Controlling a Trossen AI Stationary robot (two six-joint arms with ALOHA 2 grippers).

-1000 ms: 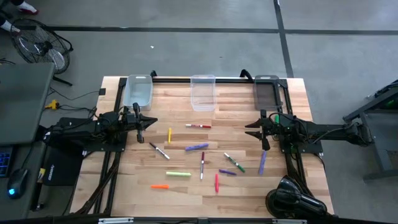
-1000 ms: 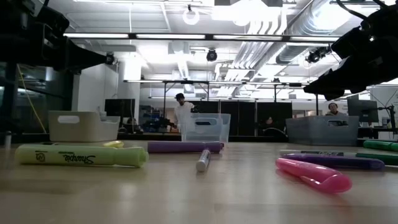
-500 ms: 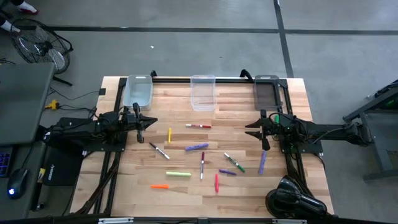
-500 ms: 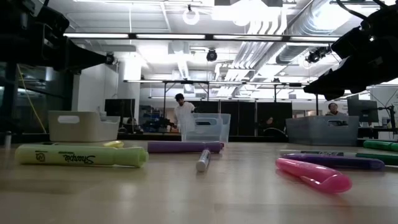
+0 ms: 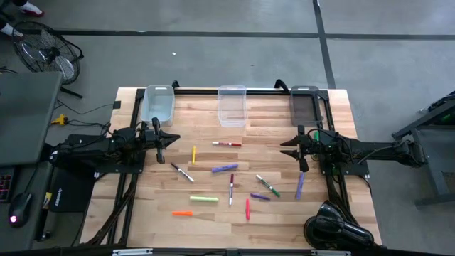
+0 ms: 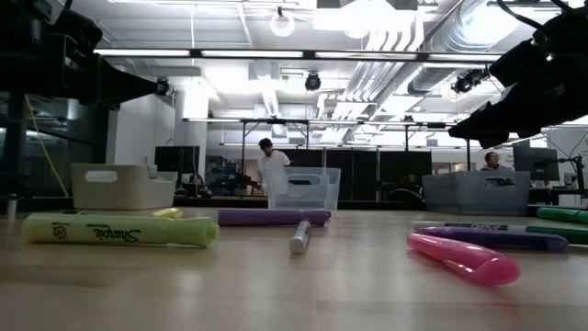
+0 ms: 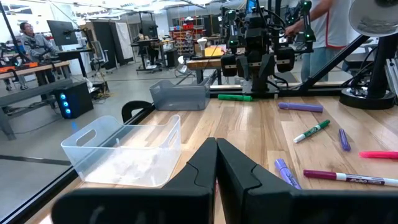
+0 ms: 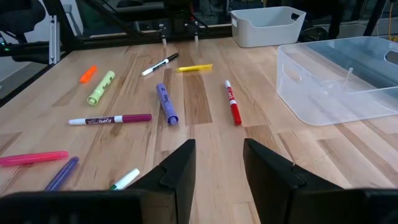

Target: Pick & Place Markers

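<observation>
- Eleven markers (image 5: pixel 225 168) lie loose mid-surface, all short of the centre bin (image 5: pixel 232 107): two purple, two red.
- Three bins line the far edge.
- Left gripper (image 5: pixel 159 150) hovers left of that bin, fingers (image 7: pixel 205 163) pressed together, empty; right gripper (image 5: pixel 303 163) on the right, fingers (image 8: pixel 180 165) parted, empty.
- Wooden surface (image 5: pixel 213 213); workshop beyond, person (image 6: pixel 272 170) standing.
</observation>
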